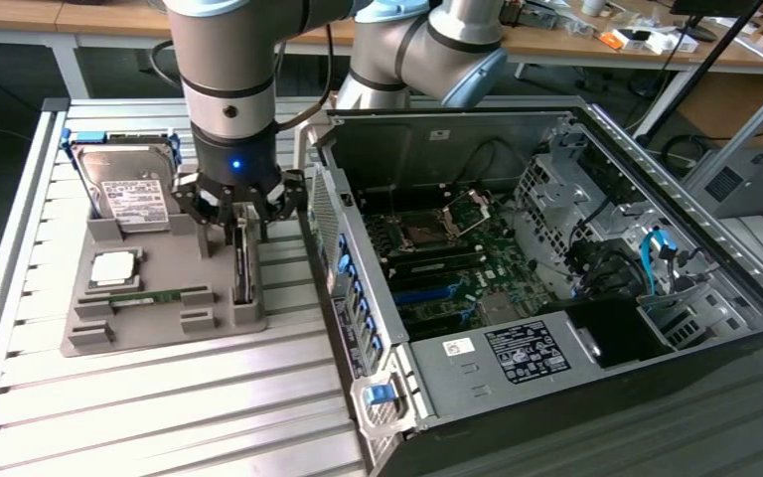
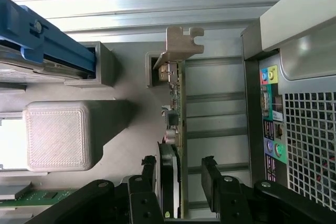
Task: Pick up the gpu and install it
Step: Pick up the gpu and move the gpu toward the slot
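Ribbed aluminium tabletop [image 1: 156,407] carries a grey moulded parts tray [image 1: 156,336], where the thin dark gpu card with silver bracket [image 2: 178,106] stands on edge. Black gripper [image 2: 179,165] straddles it, jaws spread; a centred, square squeeze should keep the board from tilting.

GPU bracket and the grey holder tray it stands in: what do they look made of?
GPU bracket: likely thin stamped sheet metal, dull pale finish, with a bent, notched tab. Holder tray: probably 3D-printed plastic, matte grey; a fine ridged texture shows on its raised block.
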{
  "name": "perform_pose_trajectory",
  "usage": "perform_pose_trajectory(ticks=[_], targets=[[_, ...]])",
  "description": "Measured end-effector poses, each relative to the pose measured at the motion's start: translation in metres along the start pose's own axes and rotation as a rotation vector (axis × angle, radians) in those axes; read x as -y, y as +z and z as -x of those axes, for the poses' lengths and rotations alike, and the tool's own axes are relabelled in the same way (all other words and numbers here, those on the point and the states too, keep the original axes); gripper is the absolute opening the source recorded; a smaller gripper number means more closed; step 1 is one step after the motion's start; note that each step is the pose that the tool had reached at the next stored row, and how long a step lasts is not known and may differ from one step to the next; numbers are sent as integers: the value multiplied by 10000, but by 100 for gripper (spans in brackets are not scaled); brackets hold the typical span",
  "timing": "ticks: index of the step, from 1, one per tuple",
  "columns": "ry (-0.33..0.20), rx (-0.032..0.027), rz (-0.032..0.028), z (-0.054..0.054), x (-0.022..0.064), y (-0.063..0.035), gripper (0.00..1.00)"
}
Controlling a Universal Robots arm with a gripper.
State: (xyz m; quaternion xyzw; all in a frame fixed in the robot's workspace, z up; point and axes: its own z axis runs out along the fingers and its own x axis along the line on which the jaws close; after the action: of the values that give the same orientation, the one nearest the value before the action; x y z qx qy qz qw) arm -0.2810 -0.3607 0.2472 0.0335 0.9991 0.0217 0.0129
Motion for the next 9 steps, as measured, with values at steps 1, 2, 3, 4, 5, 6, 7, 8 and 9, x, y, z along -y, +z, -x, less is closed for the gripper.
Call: perform_pose_trajectory(ticks=[1,2,3,4,5,6,7,8,9], targets=[[0,0,0,0,0,0,48],[0,-1,0,0,0,0,40],[1,-1,0,0,0,0,40],[0,-2,-1,0,0,0,34],[0,-1,-1,0,0,0,28],[0,-1,0,0,0,0,27],[1,-1,-1,0,0,0,27],[1,0,0,0,0,0,27],[1,0,-1,0,0,0,27]])
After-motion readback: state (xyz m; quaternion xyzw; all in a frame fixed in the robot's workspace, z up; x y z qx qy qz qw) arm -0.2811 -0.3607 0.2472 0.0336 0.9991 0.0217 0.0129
